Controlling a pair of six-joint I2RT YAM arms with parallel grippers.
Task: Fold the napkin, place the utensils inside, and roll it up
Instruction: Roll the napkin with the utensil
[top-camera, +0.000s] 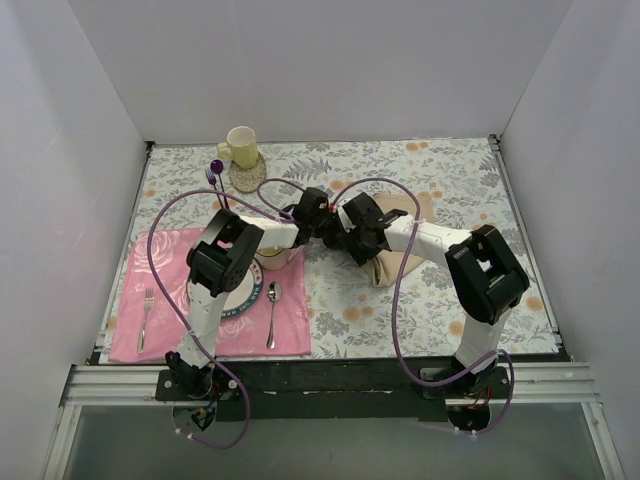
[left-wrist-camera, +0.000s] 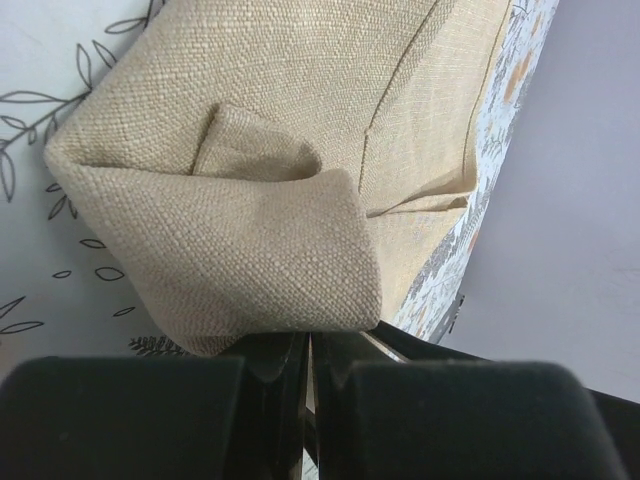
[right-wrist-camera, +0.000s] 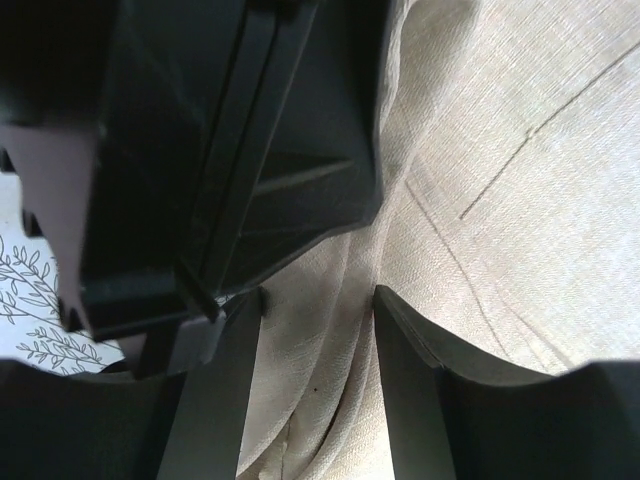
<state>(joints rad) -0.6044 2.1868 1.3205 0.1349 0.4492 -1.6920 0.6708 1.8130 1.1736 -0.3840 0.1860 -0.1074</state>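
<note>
Nearest, a spoon (top-camera: 272, 312) and a fork (top-camera: 146, 318) lay on the pink placemat (top-camera: 150, 250), either side of a plate (top-camera: 252, 295). Beyond them at mid-counter (top-camera: 450, 180), the left jaws were pressed together on a raised fold of the napkin (top-camera: 392, 268), which lay rumpled to the right of the placemat. The right jaws stood spread with its cloth between them, close against the left ones. Farthest back stood a yellow mug (top-camera: 241, 146).
</note>
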